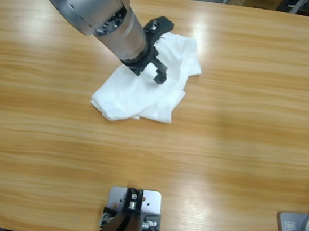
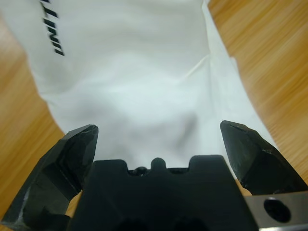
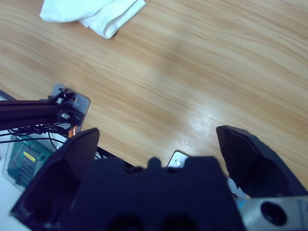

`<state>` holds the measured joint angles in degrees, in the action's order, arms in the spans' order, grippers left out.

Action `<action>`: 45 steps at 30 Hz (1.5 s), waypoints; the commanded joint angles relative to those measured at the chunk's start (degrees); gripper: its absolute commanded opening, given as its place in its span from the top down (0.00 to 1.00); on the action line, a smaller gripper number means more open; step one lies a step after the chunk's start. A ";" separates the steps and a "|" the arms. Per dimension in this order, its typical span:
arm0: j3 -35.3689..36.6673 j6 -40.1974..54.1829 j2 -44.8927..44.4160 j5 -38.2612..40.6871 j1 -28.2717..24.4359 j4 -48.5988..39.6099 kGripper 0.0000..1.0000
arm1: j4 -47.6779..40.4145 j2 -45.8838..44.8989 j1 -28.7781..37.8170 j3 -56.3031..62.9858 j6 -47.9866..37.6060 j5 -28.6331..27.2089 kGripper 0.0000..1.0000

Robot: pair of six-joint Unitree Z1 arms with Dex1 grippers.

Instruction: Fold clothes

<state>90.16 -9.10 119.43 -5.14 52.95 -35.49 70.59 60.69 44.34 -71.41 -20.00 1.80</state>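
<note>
From above we saw a white T-shirt [image 1: 146, 89] lying bunched in a loose heap on the wooden table [image 1: 239, 161], a little left of the middle and toward the far edge. The left arm [image 1: 100, 6] came in from the upper left corner, angled down, and its left gripper [image 1: 157, 50] hung over the upper part of the cloth.

The left wrist view gave us what the high view could not: the jaws stood wide apart with nothing between them, the shirt [image 2: 144, 86] spread close beneath, and dark printed lettering [image 2: 52, 26] showed on the fabric near the upper left.

The right wrist view alone showed the right gripper [image 3: 156, 144]. Its jaws were also spread wide and empty, held over bare table [image 3: 216, 72] near the rig's edge, well apart from the shirt [image 3: 96, 12], which lay at that picture's top.
</note>
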 commanded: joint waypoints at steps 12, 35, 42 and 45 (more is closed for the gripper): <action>-1.74 -1.62 6.84 3.32 0.74 -7.77 0.00 | 0.95 -0.57 -0.39 1.13 -0.39 1.46 0.00; -18.31 -5.13 -8.91 4.27 2.37 -1.62 0.00 | -2.30 0.36 -0.39 2.43 -0.08 2.67 0.00; -19.23 -5.40 -26.53 -3.82 1.23 4.20 0.00 | -11.20 6.86 -0.39 4.70 2.00 9.56 0.01; -23.78 -7.47 -33.26 -9.25 -2.90 4.20 0.00 | -11.76 15.72 -0.39 1.20 6.78 10.76 0.00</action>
<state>73.46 -13.90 99.65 -4.18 54.66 -32.49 62.45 62.16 44.34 -69.13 -19.22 8.47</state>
